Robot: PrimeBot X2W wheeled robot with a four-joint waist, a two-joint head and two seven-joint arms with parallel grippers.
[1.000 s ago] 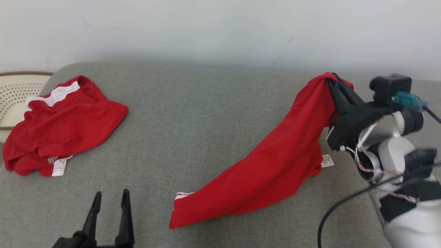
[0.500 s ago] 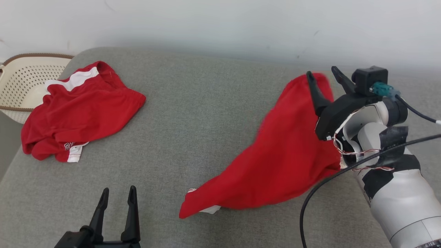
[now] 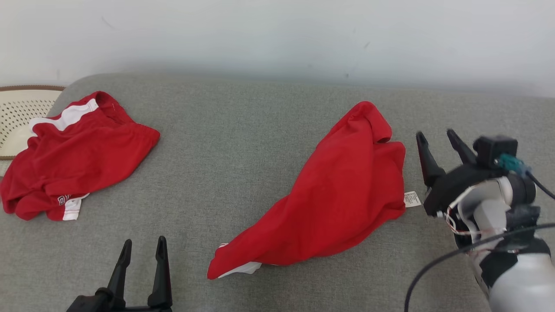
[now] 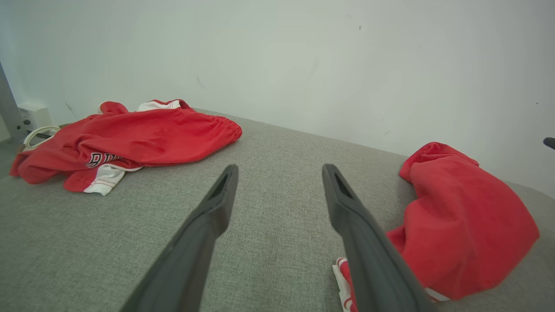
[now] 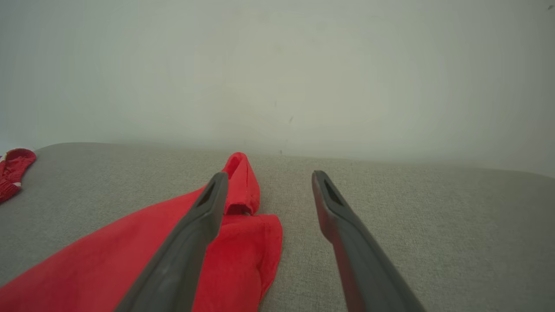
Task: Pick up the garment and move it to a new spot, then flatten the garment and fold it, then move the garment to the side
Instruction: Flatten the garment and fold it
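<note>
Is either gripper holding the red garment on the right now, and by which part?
Nothing is held. Right gripper and left gripper are open; the red garment lies on the grey cushion, clear of both.

Crumpled red shorts [image 3: 82, 151] on grey cushion [image 3: 243, 143]; perforated cream basket [image 3: 17, 113] just beside

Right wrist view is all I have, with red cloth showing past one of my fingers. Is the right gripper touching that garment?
Observer: No. From the head view, the right gripper stands open beside the garment, with a gap between them.
Operator: Where is the left gripper?
Observer: The left gripper is open at the lower left, short of the white trim at the garment's near end.
Operator: Anything else around?
Observer: A second red garment with white stripes lies crumpled at the far left, against a perforated basket.
</note>
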